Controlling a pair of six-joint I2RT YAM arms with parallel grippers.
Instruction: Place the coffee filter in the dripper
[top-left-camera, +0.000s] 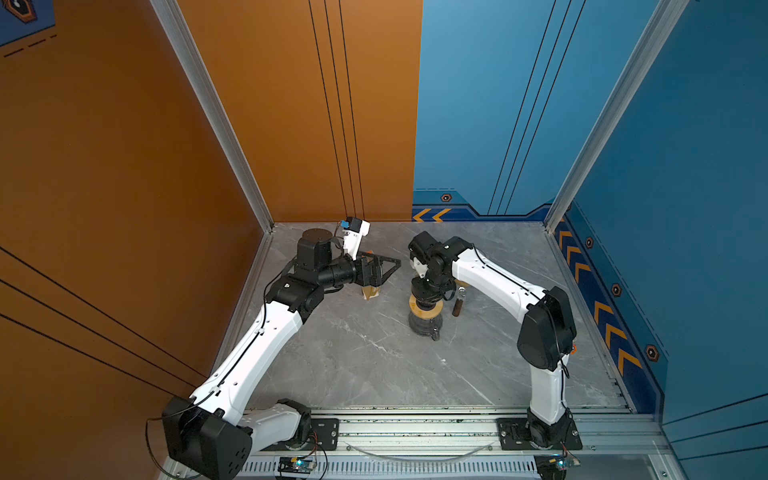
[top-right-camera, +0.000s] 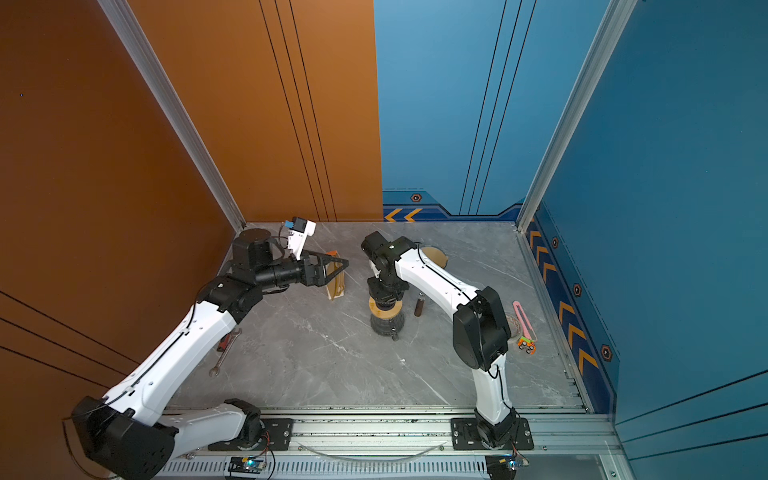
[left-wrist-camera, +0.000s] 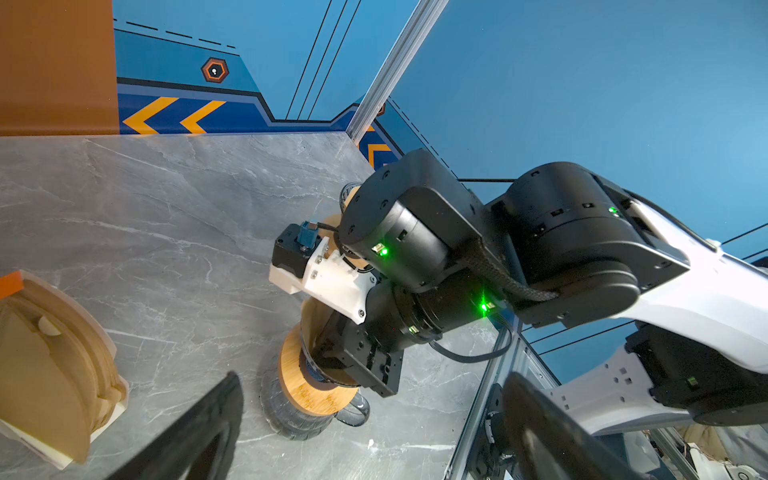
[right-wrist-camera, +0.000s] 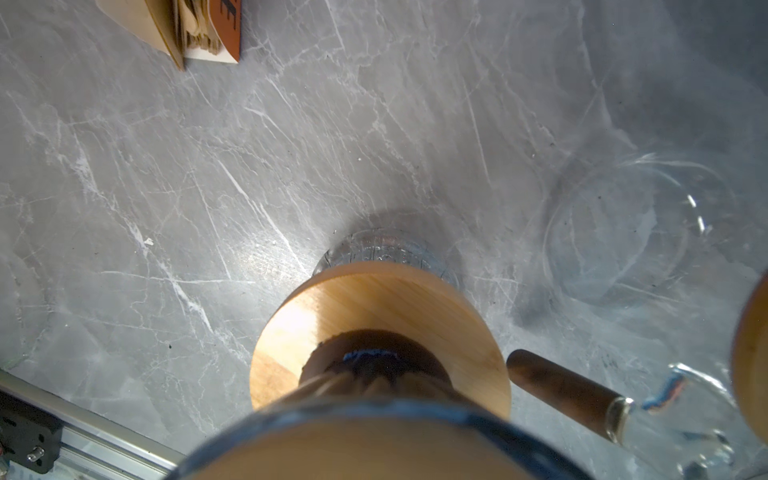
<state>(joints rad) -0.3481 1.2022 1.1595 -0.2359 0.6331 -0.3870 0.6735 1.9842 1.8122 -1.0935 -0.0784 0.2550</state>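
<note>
Closest to the lens in both top views, the left arm (top-left-camera: 257, 345) was seen stretched from the front rail toward the far left corner of the grey marbled table (top-left-camera: 374, 365). The right arm (top-left-camera: 498, 278) was bent over the middle of the table, its wrist turned straight down. The left gripper (top-left-camera: 384, 270) was held wide open and empty above the table. The holder of spare filters (top-right-camera: 336, 286) stood just beside it, untouched as far as could be told. The right gripper (left-wrist-camera: 328, 361) was sunk into the mouth of the dripper (right-wrist-camera: 353, 299), whose wooden collar was seated on a glass carafe (top-left-camera: 422, 326). Its jaws were hidden inside the cone, only slightly open, and any grip could not be made out. The coffee filter (left-wrist-camera: 313, 316) was found inside the dripper, its tan paper edge raised against the gripper's side. A brown-handled glass utensil (right-wrist-camera: 561, 390) was seen lying just beside the carafe, and a wrench (top-right-camera: 224, 349) was seen lying near the left arm.
</note>
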